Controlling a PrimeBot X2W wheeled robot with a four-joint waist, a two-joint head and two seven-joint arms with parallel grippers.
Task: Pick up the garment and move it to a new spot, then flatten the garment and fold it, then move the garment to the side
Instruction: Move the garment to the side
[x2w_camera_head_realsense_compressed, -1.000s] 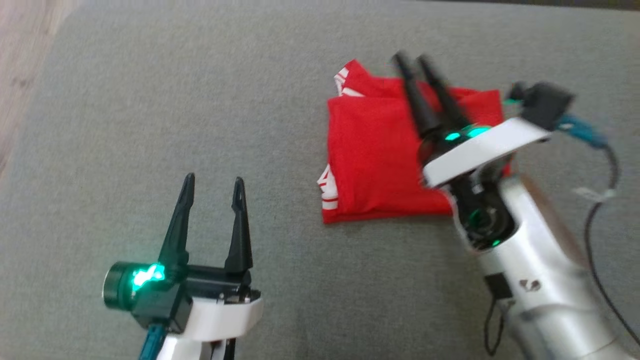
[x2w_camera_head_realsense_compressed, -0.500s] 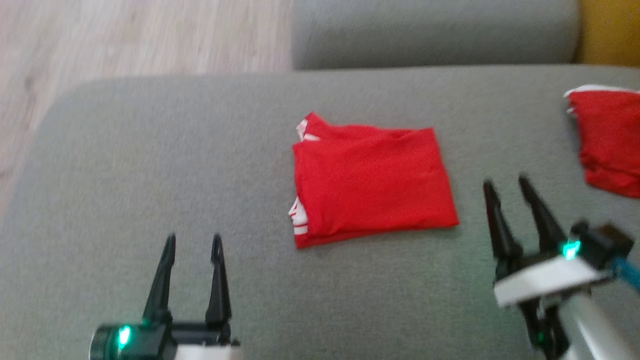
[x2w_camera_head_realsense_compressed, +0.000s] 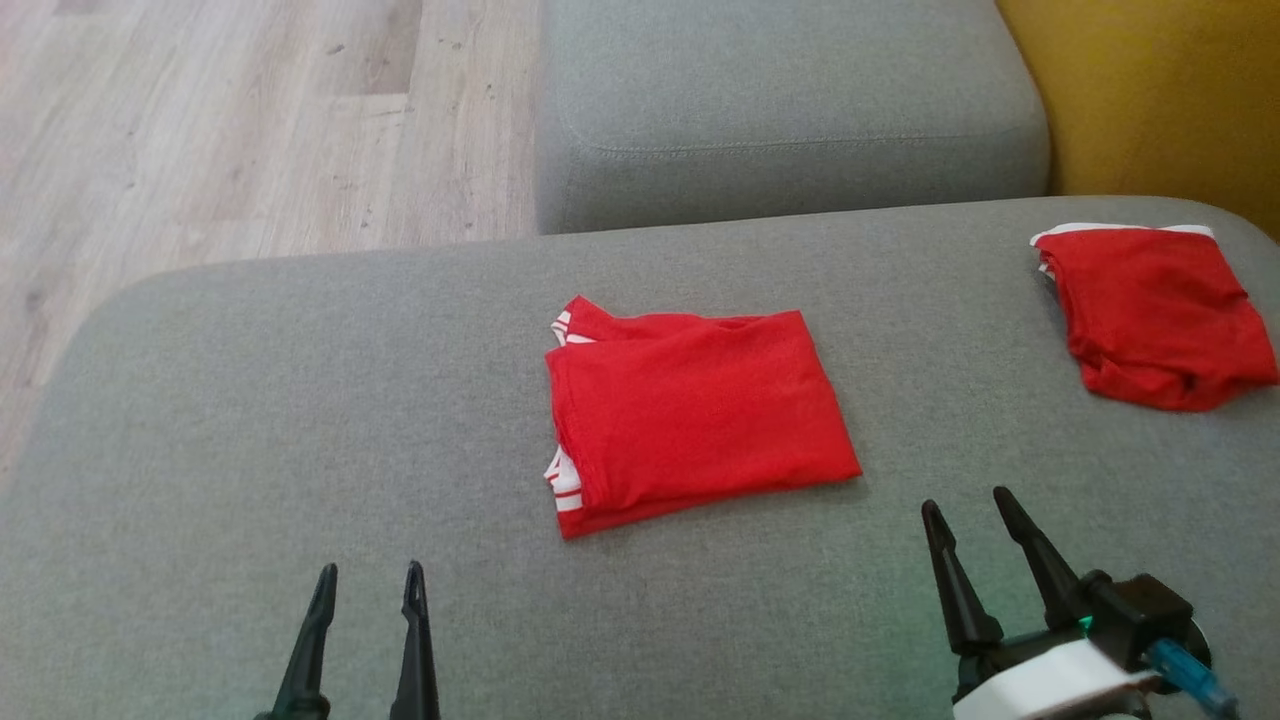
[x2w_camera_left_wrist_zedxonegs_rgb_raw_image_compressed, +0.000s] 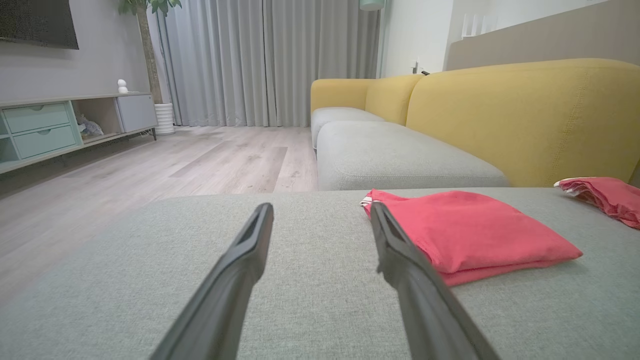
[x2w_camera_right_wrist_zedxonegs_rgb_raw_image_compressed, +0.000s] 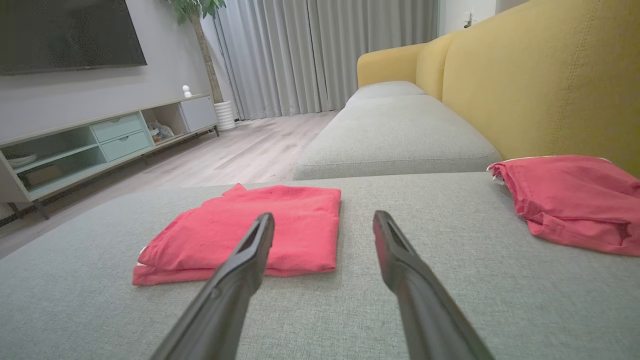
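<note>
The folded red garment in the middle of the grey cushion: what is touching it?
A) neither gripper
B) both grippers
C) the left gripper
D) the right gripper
A: the folded red garment lies alone on the grey cushion, while the left gripper and the right gripper stand open, apart from it.

The left gripper (x2w_camera_head_realsense_compressed: 370, 570) and right gripper (x2w_camera_head_realsense_compressed: 965, 500) are each formed of two long, dark, tapered fingers with pointed tips. Behind the right fingers (x2w_camera_head_realsense_compressed: 955, 585), a white housing (x2w_camera_head_realsense_compressed: 1050, 682) is joined by a black block (x2w_camera_head_realsense_compressed: 1140, 608), a small green light (x2w_camera_head_realsense_compressed: 1085, 626) and a blue connector (x2w_camera_head_realsense_compressed: 1185, 675).
</note>
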